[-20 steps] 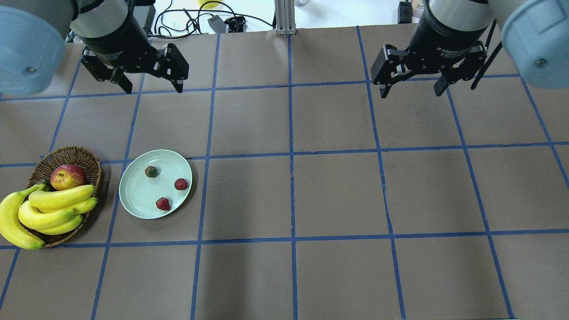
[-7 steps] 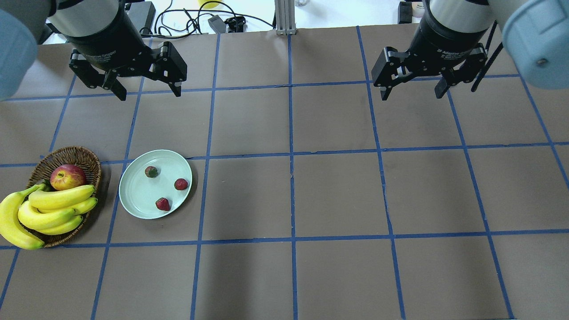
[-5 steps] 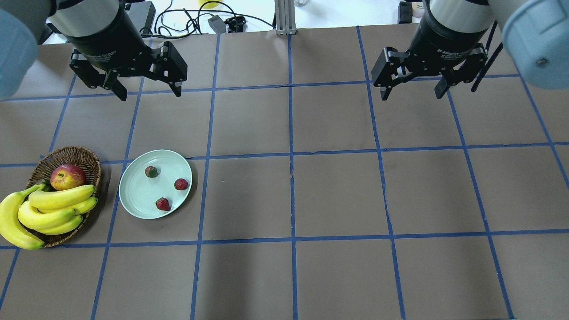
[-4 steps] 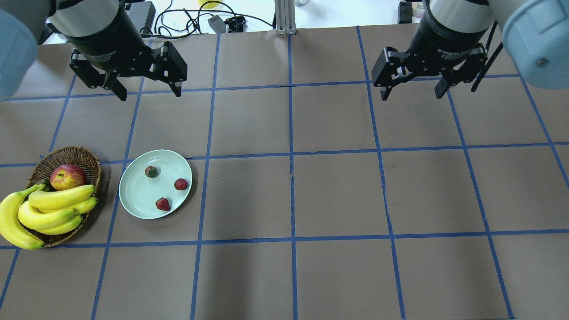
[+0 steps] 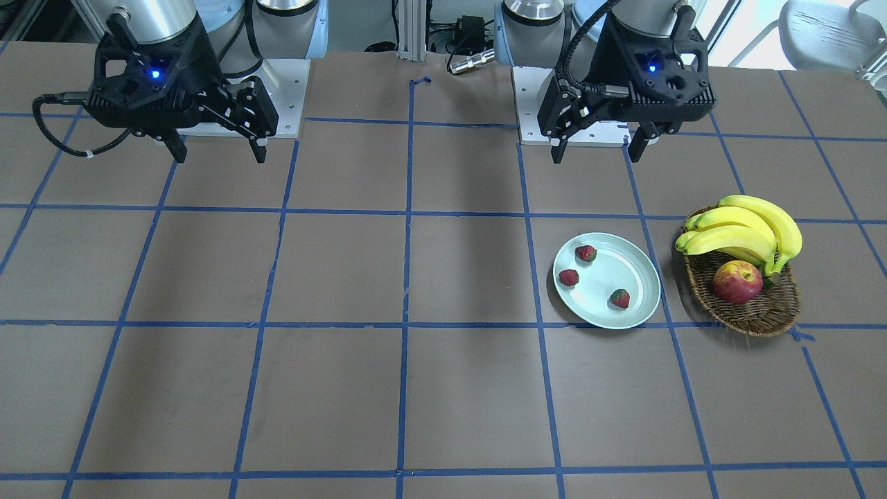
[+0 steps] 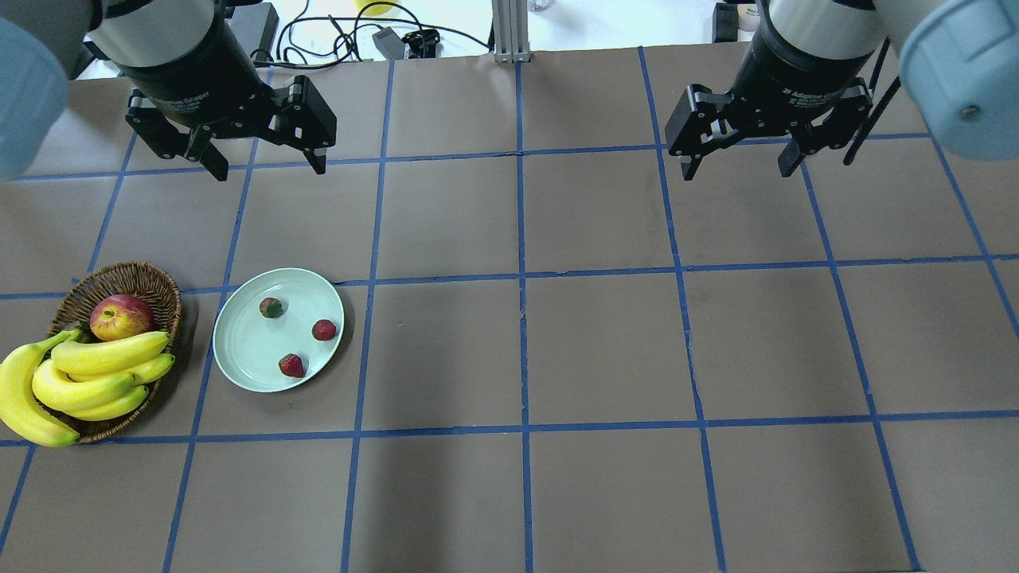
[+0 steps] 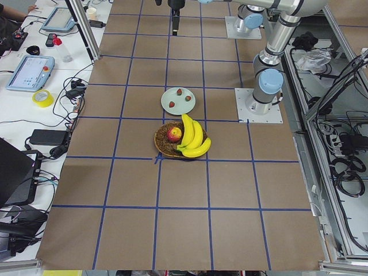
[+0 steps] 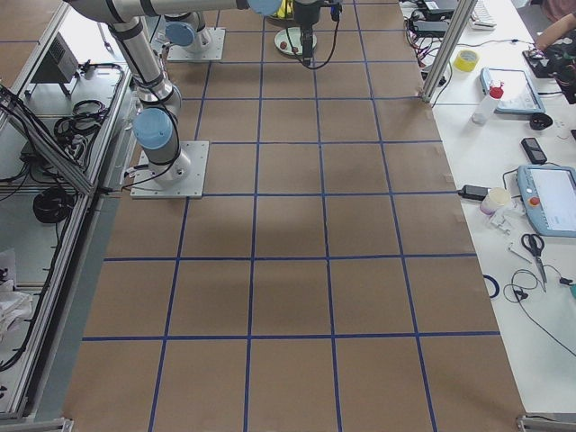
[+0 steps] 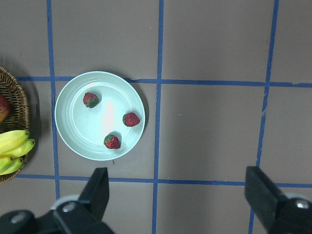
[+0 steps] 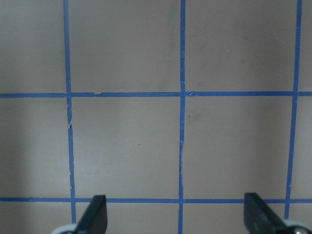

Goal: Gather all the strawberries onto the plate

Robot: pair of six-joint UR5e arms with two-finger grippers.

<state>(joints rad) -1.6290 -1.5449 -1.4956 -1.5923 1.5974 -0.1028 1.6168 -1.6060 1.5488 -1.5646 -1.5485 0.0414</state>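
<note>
Red against pale mint, all three strawberries (image 6: 271, 307) (image 6: 324, 329) (image 6: 292, 365) lie inside the plate (image 6: 243, 350). They sit apart from one another, and two are close to the rim on the side away from the basket (image 6: 131, 274). We judge the collecting done, so the risk now is undoing it.

The left jaws hang wide apart and empty, raised over the bench (image 6: 605, 342) beyond the plate. A needless descent by them could nudge the shallow plate or roll a rim-side berry over its smooth lip.

A second hazard is mistaken identity. The apple (image 6: 121, 316), in the basket beside the bananas (image 6: 95, 370), is red too. A grasp aimed at it could shove the basket into the plate just beside it.

The right jaws, equally wide and empty, are well apart from all of this, over bare brown paper. We see no stray berry, though the side views are too small to rule one out.
</note>
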